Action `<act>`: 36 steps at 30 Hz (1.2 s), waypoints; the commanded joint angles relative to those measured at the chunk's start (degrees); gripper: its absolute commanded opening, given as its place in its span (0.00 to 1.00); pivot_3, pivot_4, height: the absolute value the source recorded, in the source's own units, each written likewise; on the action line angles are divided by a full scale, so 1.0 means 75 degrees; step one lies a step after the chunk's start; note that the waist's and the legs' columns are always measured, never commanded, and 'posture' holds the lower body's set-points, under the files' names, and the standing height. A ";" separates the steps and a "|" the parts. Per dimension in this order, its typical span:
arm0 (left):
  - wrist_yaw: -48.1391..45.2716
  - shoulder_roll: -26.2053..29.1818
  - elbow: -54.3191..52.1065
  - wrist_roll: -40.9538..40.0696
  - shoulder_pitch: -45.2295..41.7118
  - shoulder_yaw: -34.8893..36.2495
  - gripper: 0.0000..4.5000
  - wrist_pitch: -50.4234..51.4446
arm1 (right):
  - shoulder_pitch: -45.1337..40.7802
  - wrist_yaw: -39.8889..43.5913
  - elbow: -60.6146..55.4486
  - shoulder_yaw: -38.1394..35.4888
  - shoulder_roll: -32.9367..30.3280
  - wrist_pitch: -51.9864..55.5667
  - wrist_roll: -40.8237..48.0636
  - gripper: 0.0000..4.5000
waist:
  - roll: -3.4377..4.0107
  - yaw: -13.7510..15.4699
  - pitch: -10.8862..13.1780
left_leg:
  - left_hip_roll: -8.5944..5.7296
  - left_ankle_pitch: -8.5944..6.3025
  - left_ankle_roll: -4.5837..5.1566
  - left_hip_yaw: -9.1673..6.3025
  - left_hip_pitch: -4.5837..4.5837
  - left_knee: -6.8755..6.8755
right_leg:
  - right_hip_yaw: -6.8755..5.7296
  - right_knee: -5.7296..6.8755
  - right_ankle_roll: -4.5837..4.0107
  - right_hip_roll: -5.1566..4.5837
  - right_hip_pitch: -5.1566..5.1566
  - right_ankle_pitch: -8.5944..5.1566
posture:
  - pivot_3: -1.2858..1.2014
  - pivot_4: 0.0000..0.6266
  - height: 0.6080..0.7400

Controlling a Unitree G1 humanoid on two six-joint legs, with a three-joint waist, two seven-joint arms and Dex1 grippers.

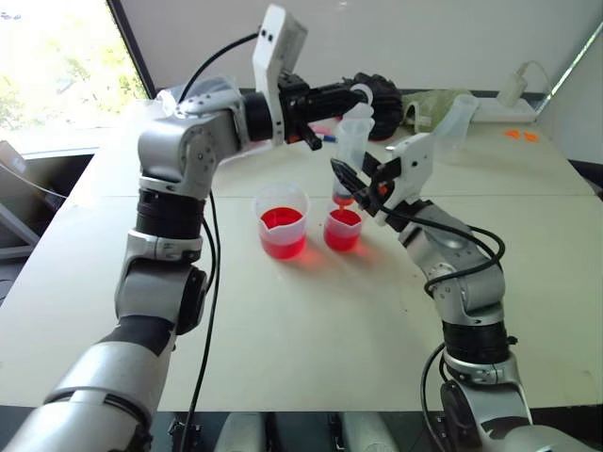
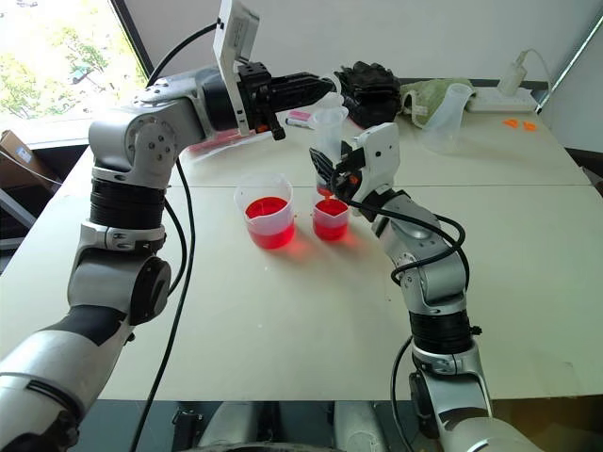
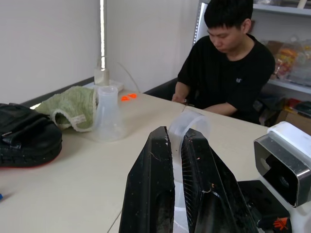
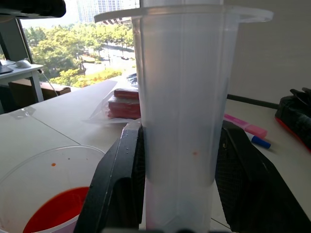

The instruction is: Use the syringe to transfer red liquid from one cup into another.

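Right hand (image 1: 356, 181) gripping upright syringe (image 1: 351, 141) barrel

No text or label can be read anywhere.

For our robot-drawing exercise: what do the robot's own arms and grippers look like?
Both arms are silver-grey shells with black joint bands and loose black cables. The left gripper and right gripper each have two black fingers and a white camera housing at the wrist.
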 commanded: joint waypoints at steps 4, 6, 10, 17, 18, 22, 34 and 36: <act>-0.0522 -0.0085 -0.0385 -0.0299 0.0232 -0.0333 0.01 0.0189 | -0.0365 -0.0247 -0.0390 -0.0665 -0.0228 -0.0163 0.0132 0.31 | 0.0000 0.0002 0.0000 | 0.0000 0.0000 0.0000 0.0000 0.0000 0.0000 | 0.0000 0.0000 0.0000 0.0000 0.0000 0.0000 | 0.52 0.24 0.78; -0.0527 -0.0083 -0.0415 -0.0294 0.0275 -0.0357 0.01 0.0203 | -0.0370 -0.0268 -0.0415 -0.0673 -0.0268 -0.0142 0.0168 0.31 | 0.0000 0.0002 0.0000 | 0.0000 0.0000 0.0000 0.0000 0.0000 0.0000 | 0.0000 0.0000 0.0000 0.0000 0.0000 0.0000 | 0.52 0.24 0.78; -0.0509 -0.0100 -0.0486 -0.0282 0.0362 -0.0406 0.01 0.0239 | -0.0371 -0.0318 -0.0465 -0.0682 -0.0350 -0.0114 0.0196 0.31 | 0.0000 0.0001 0.0000 | 0.0000 0.0000 0.0000 0.0000 0.0000 0.0000 | 0.0000 0.0000 0.0000 0.0000 0.0000 0.0000 | 0.52 0.24 0.78; -0.0513 -0.0095 -0.0748 -0.0315 0.0646 -0.0476 0.01 0.0330 | -0.0415 -0.0352 -0.0644 -0.0746 -0.0476 0.0060 0.0263 0.31 | 0.0000 0.0006 0.0000 | 0.0001 0.0000 0.0000 0.0000 0.0000 0.0000 | 0.0000 0.0000 0.0000 0.0000 0.0000 0.0000 | 0.52 0.24 0.78; -0.0523 -0.0089 -0.0812 -0.0335 0.0694 -0.0489 0.01 0.0366 | -0.0418 -0.0362 -0.0666 -0.0759 -0.0486 0.0095 0.0278 0.31 | 0.0000 0.0006 0.0000 | 0.0000 0.0000 0.0000 0.0000 0.0000 0.0000 | 0.0001 0.0000 0.0000 -0.0001 0.0000 0.0000 | 0.52 0.24 0.78; -0.0566 -0.0061 -0.1040 -0.0391 0.0869 -0.0543 0.01 0.0485 | -0.0406 -0.0378 -0.0754 -0.0798 -0.0522 0.0190 0.0311 0.31 | 0.0000 0.0003 0.0000 | 0.0001 0.0000 0.0000 0.0000 0.0000 0.0000 | 0.0001 0.0000 0.0000 0.0000 0.0000 0.0000 | 0.52 0.24 0.78; -0.0510 -0.0117 -0.1242 -0.0421 0.1101 -0.0543 0.01 0.0611 | -0.0487 -0.0407 -0.0864 -0.0919 -0.0664 0.0427 0.0412 0.31 | 0.0000 0.0007 0.0000 | 0.0001 0.0000 0.0000 0.0000 0.0000 0.0000 | 0.0001 0.0000 0.0000 0.0000 0.0000 0.0000 | 0.52 0.24 0.78; -0.0460 -0.0157 -0.1156 -0.0430 0.1007 -0.0447 0.01 0.0595 | -0.0469 -0.0402 -0.0858 -0.0902 -0.0697 0.0458 0.0421 0.31 | 0.0000 0.0011 0.0000 | 0.0001 0.0000 0.0000 0.0000 0.0000 0.0001 | 0.0000 0.0000 0.0000 0.0000 0.0000 0.0000 | 0.52 0.24 0.78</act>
